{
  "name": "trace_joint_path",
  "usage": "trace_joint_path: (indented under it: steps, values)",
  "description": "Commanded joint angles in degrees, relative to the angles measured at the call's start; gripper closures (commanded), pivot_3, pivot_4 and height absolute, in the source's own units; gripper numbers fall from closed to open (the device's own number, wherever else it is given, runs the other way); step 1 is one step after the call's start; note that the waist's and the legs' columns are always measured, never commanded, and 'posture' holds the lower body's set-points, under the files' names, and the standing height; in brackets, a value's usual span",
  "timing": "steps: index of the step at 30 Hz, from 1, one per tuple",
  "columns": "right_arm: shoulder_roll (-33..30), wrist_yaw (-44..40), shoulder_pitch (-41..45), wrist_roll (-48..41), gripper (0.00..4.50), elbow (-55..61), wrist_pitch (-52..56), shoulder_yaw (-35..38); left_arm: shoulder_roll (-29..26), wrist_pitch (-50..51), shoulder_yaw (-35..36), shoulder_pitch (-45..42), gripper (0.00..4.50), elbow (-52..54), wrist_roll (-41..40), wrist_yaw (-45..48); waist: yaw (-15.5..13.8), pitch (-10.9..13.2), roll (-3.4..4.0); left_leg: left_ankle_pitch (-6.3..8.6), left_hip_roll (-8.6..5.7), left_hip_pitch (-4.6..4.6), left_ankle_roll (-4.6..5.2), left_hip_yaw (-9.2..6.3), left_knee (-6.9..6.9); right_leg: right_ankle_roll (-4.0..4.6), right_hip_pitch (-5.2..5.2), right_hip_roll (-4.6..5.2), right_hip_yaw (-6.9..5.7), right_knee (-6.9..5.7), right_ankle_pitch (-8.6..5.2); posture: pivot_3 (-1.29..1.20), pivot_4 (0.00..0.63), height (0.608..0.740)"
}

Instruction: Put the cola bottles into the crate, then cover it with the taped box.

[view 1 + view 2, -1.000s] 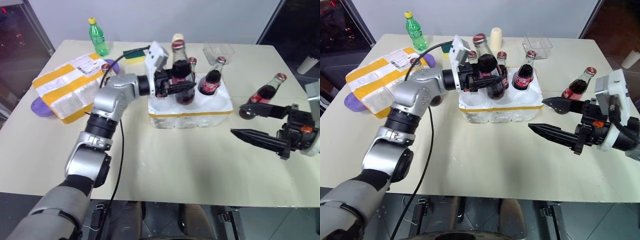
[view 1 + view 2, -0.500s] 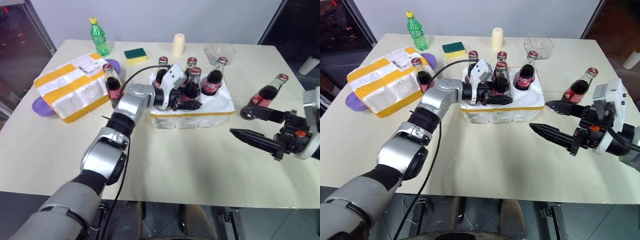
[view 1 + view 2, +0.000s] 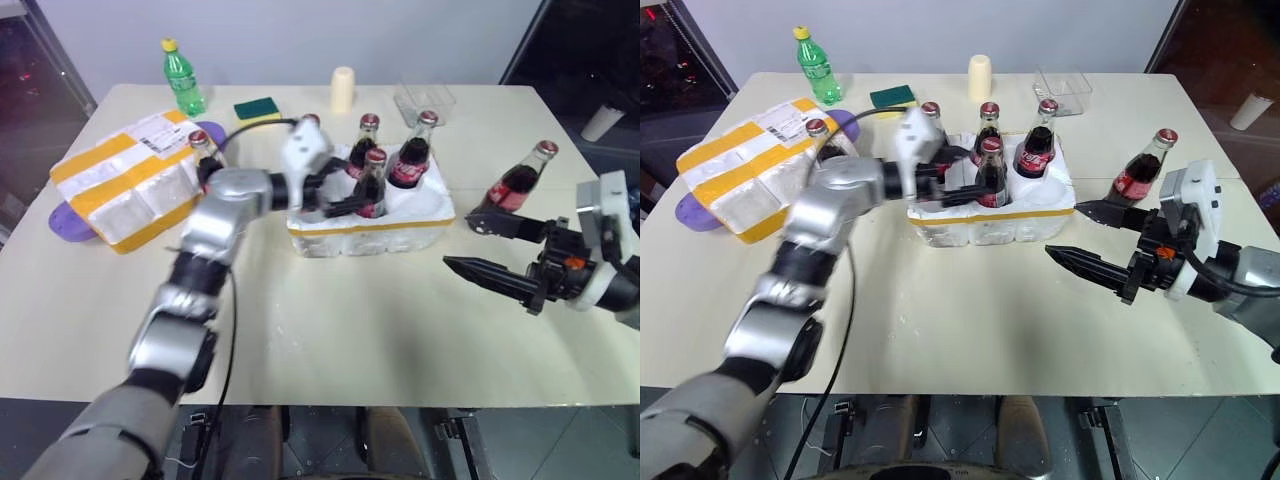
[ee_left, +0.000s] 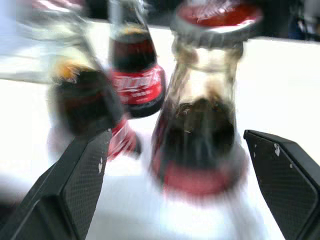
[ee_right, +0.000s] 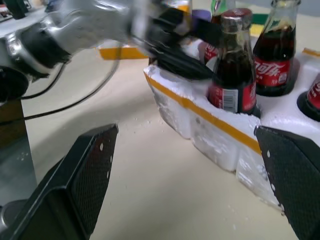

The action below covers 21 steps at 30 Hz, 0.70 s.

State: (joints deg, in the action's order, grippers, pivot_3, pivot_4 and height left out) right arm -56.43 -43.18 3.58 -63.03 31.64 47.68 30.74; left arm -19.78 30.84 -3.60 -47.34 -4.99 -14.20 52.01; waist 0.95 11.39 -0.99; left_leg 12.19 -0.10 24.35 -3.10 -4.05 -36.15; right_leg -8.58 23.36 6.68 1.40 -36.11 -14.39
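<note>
the left tool (image 3: 335, 190) is standing released around a cola bottle (image 3: 373, 183) seated in the crate (image 3: 372, 222) mid-table. the right tool (image 3: 488, 250), also spread wide, is hovering near the loose bottle (image 3: 515, 183); grasping the one beside the taped box with the left looks next. taped box (image 3: 128, 180) is waiting left.

Four cola bottles (image 3: 374, 183) stand in the crate (image 3: 372, 228), the taped box (image 3: 125, 180) to its left.

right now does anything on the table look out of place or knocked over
Nothing is tipped or spilled. Two cola bottles stand outside the crate: one upright beside the taped box, one on the table near the right gripper. Four sit in the crate's wells.
</note>
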Motion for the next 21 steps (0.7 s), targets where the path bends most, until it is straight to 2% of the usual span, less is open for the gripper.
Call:
trace_joint_path:
  steps: [1,5,8,11,13,21]
  values:
    - [0.2,-1.3,0.8,0.3,0.0,-0.3,-1.4,0.1,-3.3,8.7,9.9,8.2,0.07,21.6,-5.4,-7.4,-0.2,0.0,0.01,-0.01,0.0,-0.03,-0.02,-0.02,-0.01,0.0,-0.03,0.0,-0.01,-0.02,0.0,0.0,0.15,0.739]
    - [0.2,-2.7,1.7,1.2,0.0,-1.6,-1.8,-1.7,-4.6,17.3,21.7,18.2,0.07,36.9,-16.8,-11.9,-0.6,0.0,-0.03,-0.01,-0.01,-0.13,-0.02,-0.02,-0.19,0.01,-0.31,0.01,-0.02,0.05,0.0,0.0,0.15,0.739]
    - [-0.1,-3.3,3.7,1.8,0.0,-2.9,-1.7,-3.2,-6.1,20.1,25.2,23.0,0.07,39.0,-14.7,-19.1,-0.6,0.0,-0.03,-0.01,-0.01,-0.19,-0.02,-0.05,-0.4,0.21,-0.51,0.01,-0.07,0.08,-0.11,0.0,0.15,0.739]
    - [-0.3,-4.1,5.7,2.5,0.0,-4.2,-1.8,-4.4,-6.0,18.0,24.1,25.3,0.07,35.8,-6.0,-29.8,-0.5,0.0,-0.05,-0.01,-0.02,-0.43,-0.02,-0.05,-0.39,0.24,-0.72,0.0,-0.07,0.1,-0.14,0.0,0.15,0.739]
    - [-0.3,-4.2,6.9,2.7,0.0,-4.6,-1.7,-5.1,-5.1,17.3,23.0,24.9,0.07,32.7,-3.2,-34.4,-0.6,0.0,-0.06,-0.01,-0.02,-0.47,-0.02,-0.05,-0.39,0.25,-0.75,0.0,-0.07,0.1,-0.14,0.0,0.15,0.739]
    - [-0.1,-3.6,8.7,2.1,0.0,-3.4,-0.7,-5.4,-3.7,8.9,16.0,20.4,0.07,18.7,-0.2,-34.6,-1.3,0.0,-0.07,0.0,-0.02,-0.37,-0.02,-0.05,-0.37,0.23,-0.66,0.0,-0.08,0.14,-0.13,0.0,0.15,0.739]
